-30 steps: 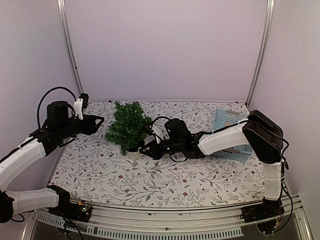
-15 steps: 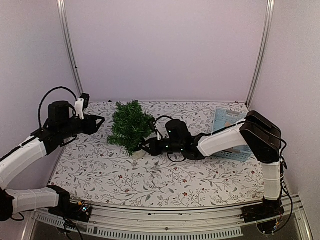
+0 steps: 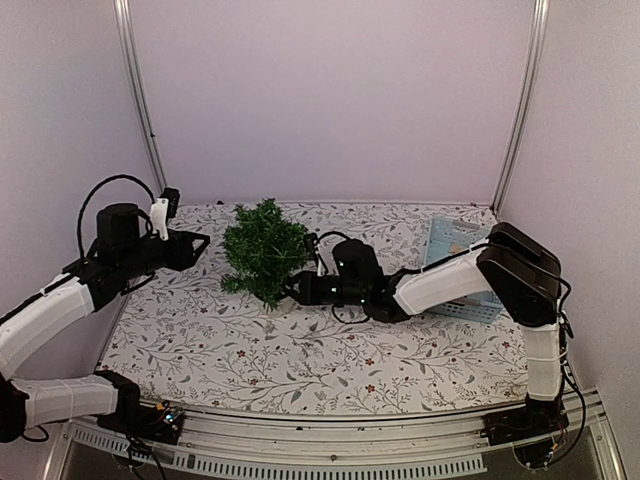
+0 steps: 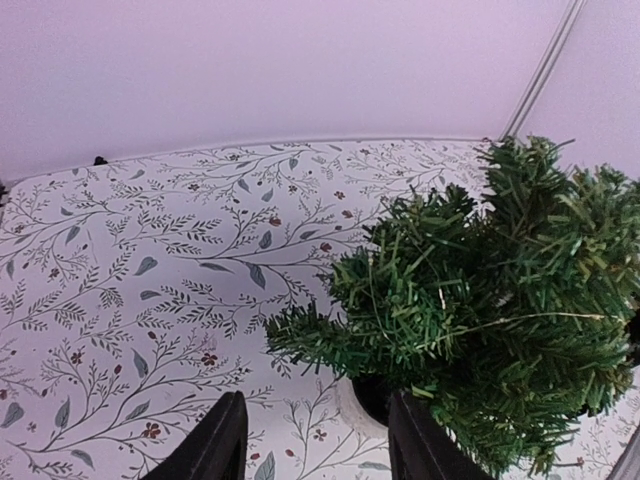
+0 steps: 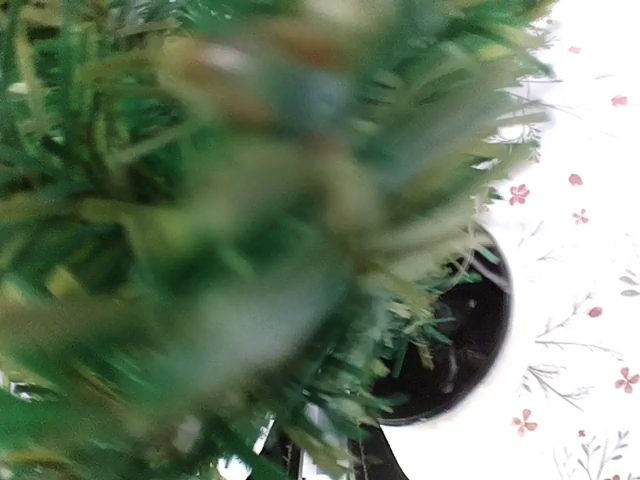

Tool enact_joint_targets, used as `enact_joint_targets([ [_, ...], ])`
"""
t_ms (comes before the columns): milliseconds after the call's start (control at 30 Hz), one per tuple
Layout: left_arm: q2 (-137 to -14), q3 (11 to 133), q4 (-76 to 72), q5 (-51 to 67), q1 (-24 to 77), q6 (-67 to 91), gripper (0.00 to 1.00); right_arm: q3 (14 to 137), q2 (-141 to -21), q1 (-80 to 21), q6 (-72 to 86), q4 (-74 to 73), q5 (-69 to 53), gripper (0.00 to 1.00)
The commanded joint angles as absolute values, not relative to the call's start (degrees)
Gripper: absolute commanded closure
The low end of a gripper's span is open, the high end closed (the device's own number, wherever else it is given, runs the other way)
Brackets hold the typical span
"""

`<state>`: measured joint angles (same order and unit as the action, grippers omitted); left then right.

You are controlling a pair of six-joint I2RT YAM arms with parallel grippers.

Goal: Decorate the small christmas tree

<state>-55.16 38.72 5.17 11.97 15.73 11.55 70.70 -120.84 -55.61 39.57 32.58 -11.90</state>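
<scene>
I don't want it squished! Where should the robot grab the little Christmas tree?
Best low down, at the white pot under the small christmas tree, coming in low from the side. The pot looks round and firm. The bushy branches spread wide above it and would likely bend.

We see the small christmas tree [image 3: 264,250] bristling with stiff, faintly shiny green needles that look plastic; its round white pot [image 4: 351,408] is smooth. The flower-printed table cover [image 3: 300,365] looks matt. The light blue latticed basket [image 3: 450,240] looks plastic. The silver frame posts [image 3: 137,100] are dull metal, and the white arm shells [image 3: 40,320] are smooth, slightly glossy plastic.
</scene>
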Motion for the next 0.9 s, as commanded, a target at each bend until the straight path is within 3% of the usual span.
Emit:
enact_joint_targets([
  [0, -55.44, 37.98, 3.48, 12.33, 15.56, 10.55, 0.51, 68.03, -121.34, -56.59, 40.82, 34.72, -7.23, 0.94],
  [867, -55.46, 36.87, 2.64, 13.27, 14.96, 10.16, 0.52, 69.57, -122.57, -57.61, 43.5, 37.62, 1.92, 0.88],
])
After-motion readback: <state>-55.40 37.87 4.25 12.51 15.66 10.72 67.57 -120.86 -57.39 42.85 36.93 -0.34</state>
